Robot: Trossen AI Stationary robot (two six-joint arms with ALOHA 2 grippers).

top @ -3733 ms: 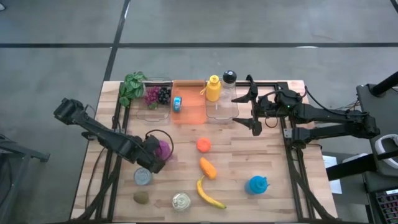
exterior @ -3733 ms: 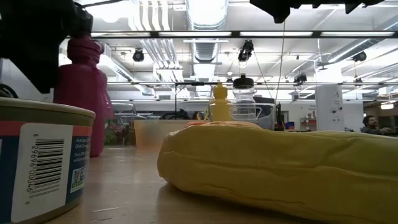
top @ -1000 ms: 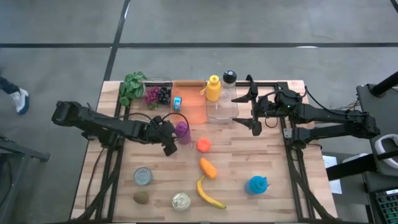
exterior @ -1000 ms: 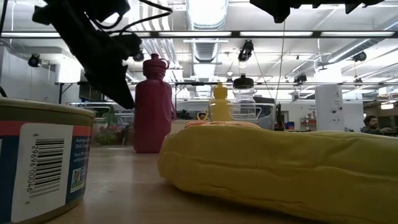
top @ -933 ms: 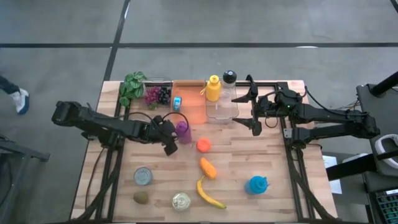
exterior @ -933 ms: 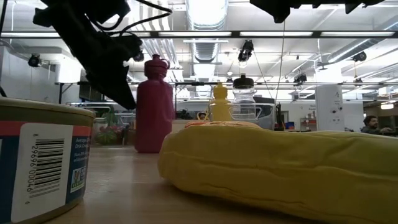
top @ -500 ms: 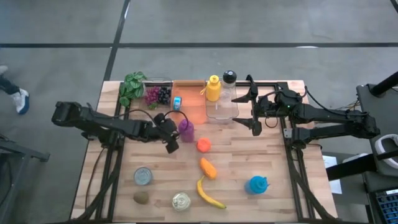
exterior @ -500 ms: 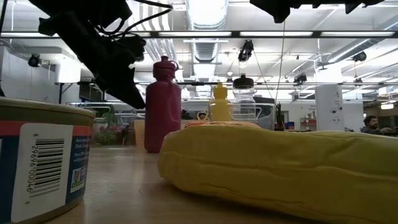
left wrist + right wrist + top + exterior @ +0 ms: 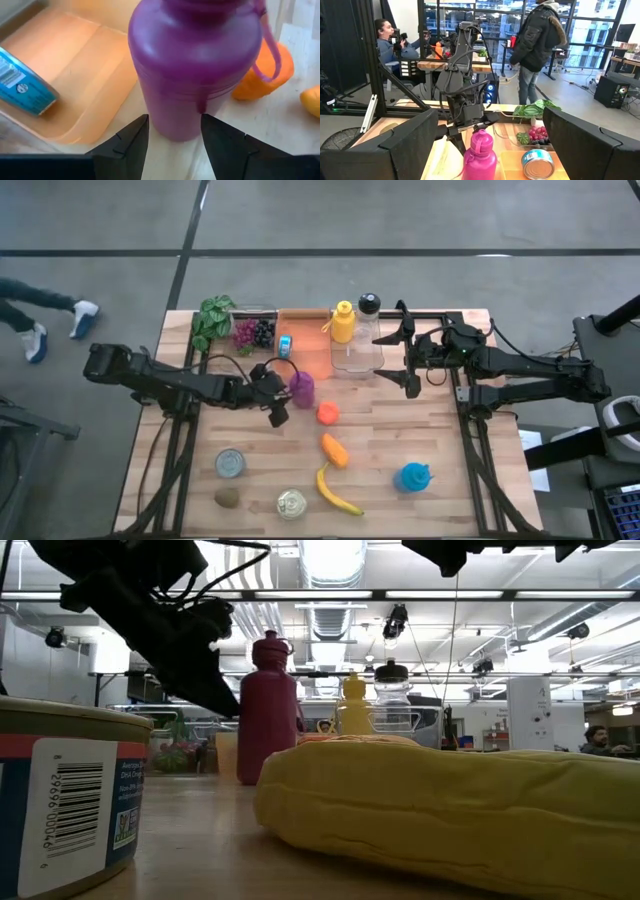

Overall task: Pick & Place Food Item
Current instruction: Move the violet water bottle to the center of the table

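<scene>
A purple bottle [image 9: 301, 388] stands upright just near of the orange tray [image 9: 310, 360], beside an orange [image 9: 327, 413]. My left gripper [image 9: 288, 394] reaches in from the table's left and is part open against the bottle [image 9: 195, 65]. A carrot [image 9: 334, 450] and a banana [image 9: 335, 493] lie nearer the front edge. A blue can [image 9: 285, 346] lies on the tray. My right gripper [image 9: 405, 350] hovers open high over the far right of the table, by the clear bottle [image 9: 368, 330], touching nothing. My left gripper is against the purple bottle's side, around the middle of its body. The fingers come slanting down from the table's left. The bottle stays upright, its base [image 9: 262, 778] at the tabletop.
A yellow bottle [image 9: 343, 322] stands at the far edge, with grapes in a clear tub [image 9: 253, 333] and a leafy plant [image 9: 212, 320]. Two cans [image 9: 230, 464] [image 9: 292, 503], a kiwi [image 9: 227, 498] and a blue bottle [image 9: 413, 477] sit near the front. A person's feet [image 9: 40, 315] cross the floor left.
My left gripper has tipped further downward and pushed the purple bottle a little toward the table's right edge, closer to the tray and the orange. The bottle has stayed upright on the table.
</scene>
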